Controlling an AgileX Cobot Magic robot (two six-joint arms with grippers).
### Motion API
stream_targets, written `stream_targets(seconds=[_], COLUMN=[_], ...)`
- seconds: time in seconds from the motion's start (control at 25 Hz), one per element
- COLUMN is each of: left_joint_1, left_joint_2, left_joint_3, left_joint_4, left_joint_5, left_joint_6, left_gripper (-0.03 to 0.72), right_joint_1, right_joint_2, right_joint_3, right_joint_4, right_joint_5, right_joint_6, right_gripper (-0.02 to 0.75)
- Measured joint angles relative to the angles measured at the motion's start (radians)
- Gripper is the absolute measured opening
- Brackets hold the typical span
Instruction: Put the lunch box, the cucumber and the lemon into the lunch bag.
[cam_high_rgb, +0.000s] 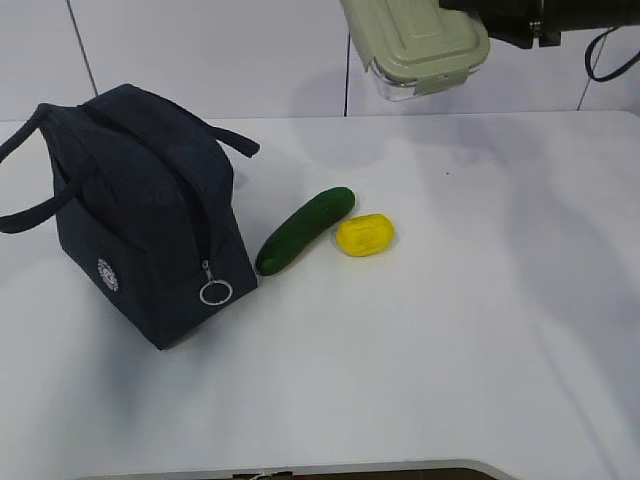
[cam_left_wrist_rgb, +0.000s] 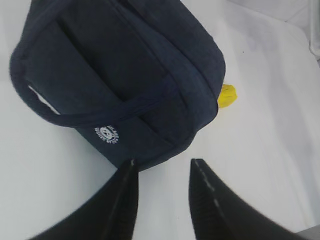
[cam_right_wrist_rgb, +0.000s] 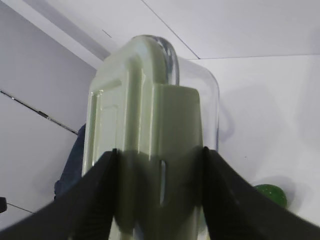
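Exterior view: clear rectangular lunch box with sage-green lid (cam_high_rgb: 425, 48) held aloft in right gripper (cam_high_rgb: 470, 25), up and right of boxy navy fabric lunch bag (cam_high_rgb: 150, 215); zipper apparently closed.

Left wrist view: left gripper (cam_left_wrist_rgb: 162, 172) narrowly parted, empty, just beside bag.

Right wrist view: jaws clamped on lunch box.

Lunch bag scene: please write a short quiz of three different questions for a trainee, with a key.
1. True or false: the lunch box rests on the table.
2. Which lies nearer the lunch bag: (a) the cucumber or (b) the lemon?
3. What does the left gripper hold?

Key: 1. False; the right gripper holds it in the air. 2. a. 3. Nothing; it is open.
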Motion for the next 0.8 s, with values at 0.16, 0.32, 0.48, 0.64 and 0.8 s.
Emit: stream_targets(seconds=[0.16,0.32,0.48,0.64,0.8], left_joint_1=[0.0,0.0,0.0,0.0,0.0], left_joint_2=[0.062,0.125,0.193,0.265,0.321], left_joint_3=[0.0,0.0,0.0,0.0,-0.003], left_joint_4=[-0.106,-0.167,-0.288,-0.4,-0.504], left_joint_5=[-0.02,-0.035,-0.051,-0.068,-0.078], left_joint_6=[0.05,0.073,0.159,0.252,0.337], left_gripper=[0.324,0.387,0.398,0.4,0.4], right_joint_1=[0.025,0.044,0.068,0.096,0.121], right_joint_2=[0.0,0.0,0.0,0.0,0.0], right_joint_3=[-0.03,-0.033,-0.033,-0.033,-0.033], right_joint_4=[-0.002,-0.002,-0.002,-0.002,-0.002], right_joint_5=[0.003,0.004,0.004,0.008,0.007], right_joint_6=[0.008,0.017,0.019,0.019,0.021], right_gripper=[0.381,0.381,0.38,0.38,0.38])
